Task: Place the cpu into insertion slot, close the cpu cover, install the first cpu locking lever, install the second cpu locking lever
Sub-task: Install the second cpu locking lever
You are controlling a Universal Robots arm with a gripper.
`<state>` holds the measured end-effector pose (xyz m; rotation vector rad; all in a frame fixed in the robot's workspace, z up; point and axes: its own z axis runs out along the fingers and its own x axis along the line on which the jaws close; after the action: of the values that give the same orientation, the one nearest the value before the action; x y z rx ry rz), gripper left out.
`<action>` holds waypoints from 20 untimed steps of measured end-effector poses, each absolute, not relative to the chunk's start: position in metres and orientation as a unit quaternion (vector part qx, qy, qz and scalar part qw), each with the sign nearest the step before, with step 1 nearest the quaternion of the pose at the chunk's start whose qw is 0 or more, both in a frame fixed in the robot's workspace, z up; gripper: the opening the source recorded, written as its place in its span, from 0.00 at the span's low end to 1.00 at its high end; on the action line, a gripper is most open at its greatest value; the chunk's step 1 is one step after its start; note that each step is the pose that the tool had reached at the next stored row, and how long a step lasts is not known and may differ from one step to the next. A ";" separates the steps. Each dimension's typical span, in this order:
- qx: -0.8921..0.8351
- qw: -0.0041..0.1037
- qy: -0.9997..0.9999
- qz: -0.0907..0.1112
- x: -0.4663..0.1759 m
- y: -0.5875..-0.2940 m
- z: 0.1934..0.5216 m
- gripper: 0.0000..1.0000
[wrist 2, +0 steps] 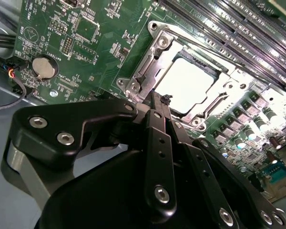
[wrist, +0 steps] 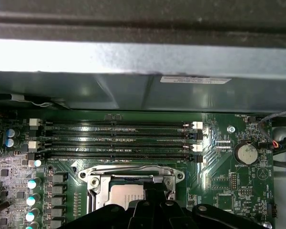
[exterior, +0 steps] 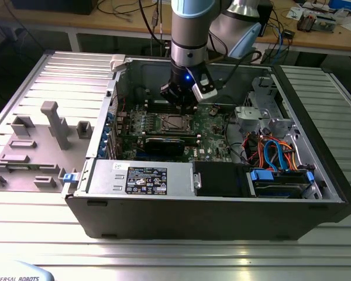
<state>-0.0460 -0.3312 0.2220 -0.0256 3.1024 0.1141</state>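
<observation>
The cpu (wrist 2: 188,83) shows its bright silver top inside the insertion slot (exterior: 174,122) on the green board. Around the chip the cpu cover (wrist 2: 152,64) lies flat as a silvery frame. In the first wrist view the cpu (wrist: 124,196) and the cpu cover (wrist: 128,172) sit just beyond my fingers. My gripper (wrist 2: 163,98) is shut with nothing in it. Its tip stands at the edge of the socket frame, close above the board. The exterior view has the gripper (exterior: 181,105) hanging right over the slot inside the open case.
Long black memory slots (wrist: 119,138) run beside the socket, with the case wall (wrist: 133,90) behind them. A coin battery (wrist 2: 44,67) sits on the board nearby. A black graphics card (exterior: 164,143), a power supply (exterior: 137,178) and coloured cables (exterior: 272,152) crowd the case. Grey fixtures (exterior: 52,126) stand outside.
</observation>
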 end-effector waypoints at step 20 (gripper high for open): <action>-0.008 0.018 0.999 0.037 -0.046 -0.335 0.224 0.11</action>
<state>-0.0460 -0.3351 0.2237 -0.0257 3.1025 0.1138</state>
